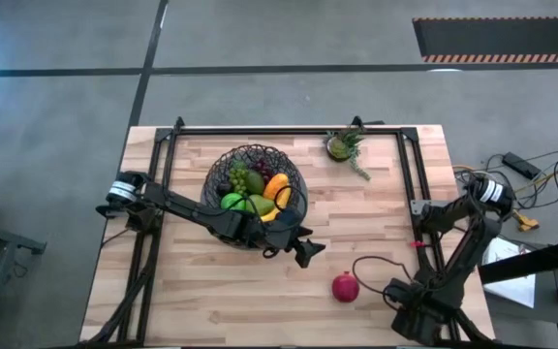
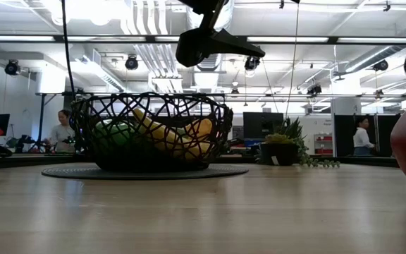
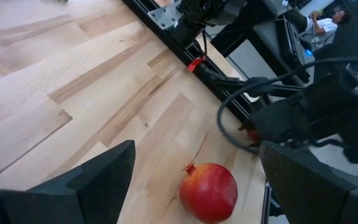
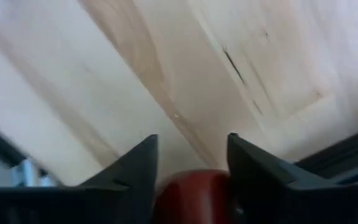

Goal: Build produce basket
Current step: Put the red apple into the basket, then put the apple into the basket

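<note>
- Reaching across the wooden table (image 1: 211, 291), the left arm stretches from the left edge past the near side of the basket (image 1: 256, 194), and its left gripper (image 1: 304, 251) hangs in the air just beyond the basket's rim, toward the middle of the table.
- The left gripper's fingers (image 3: 98, 177) are spread wide with nothing between them; in the left wrist view the pomegranate (image 3: 208, 191) lies on the wood ahead, framed by the gap between them.
- The pomegranate (image 1: 345, 287) rests alone on the table, near the front edge, between the left gripper and the right arm's base, apart from the basket.
- The basket stands toward the back of the table, left of centre, on its dark disc base; inside it lie purple grapes (image 1: 240, 177), a green apple (image 1: 232, 202), a yellow banana (image 1: 268, 206) and an orange piece (image 1: 279, 186).
- From table height the basket (image 2: 152, 131) shows the banana (image 2: 162, 134) and green fruit through its wire, with the left gripper (image 2: 213, 44) hanging above it.
- The right arm is folded at the right front corner, its right gripper (image 1: 417, 312) low by the table's edge; its fingers (image 4: 135, 168) are parted, with a dark red rounded shape showing between them that I cannot identify.
- A small potted green plant (image 1: 343, 145) sits at the back of the table, right of the basket.
</note>
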Robot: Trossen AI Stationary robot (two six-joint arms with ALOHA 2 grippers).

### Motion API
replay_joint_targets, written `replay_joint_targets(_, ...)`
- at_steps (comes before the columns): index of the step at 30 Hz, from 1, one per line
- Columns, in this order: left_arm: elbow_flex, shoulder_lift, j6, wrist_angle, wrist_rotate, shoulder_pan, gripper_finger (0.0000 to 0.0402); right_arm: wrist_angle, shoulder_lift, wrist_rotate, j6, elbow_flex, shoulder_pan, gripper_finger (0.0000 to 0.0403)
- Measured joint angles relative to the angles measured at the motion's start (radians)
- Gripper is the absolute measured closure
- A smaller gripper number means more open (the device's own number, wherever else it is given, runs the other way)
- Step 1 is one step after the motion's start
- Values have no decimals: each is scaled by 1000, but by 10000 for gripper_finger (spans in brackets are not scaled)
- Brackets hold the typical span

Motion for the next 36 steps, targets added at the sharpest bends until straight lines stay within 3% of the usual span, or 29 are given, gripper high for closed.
replay_joint_targets(6,1,0,2,-5,2,0,72,-13,-98,129,-50,0,-30,316)
replay_joint_targets(12,0,-1,2,-6,2,0,72,-62,-168,186,-134,0,-94,379)
replay_joint_targets(18,0,-1,2,-8,3,0,72,-69,-218,132,-198,0,-142,389)
replay_joint_targets(24,0,-2,2,-9,3,0,72,-42,-260,-44,-176,0,-147,328)
replay_joint_targets(29,0,-2,2,-10,3,0,72,53,-243,-54,-186,0,-120,231)
replay_joint_targets(36,-3,-2,2,-10,3,0,72,53,-163,-46,-190,0,-98,112)
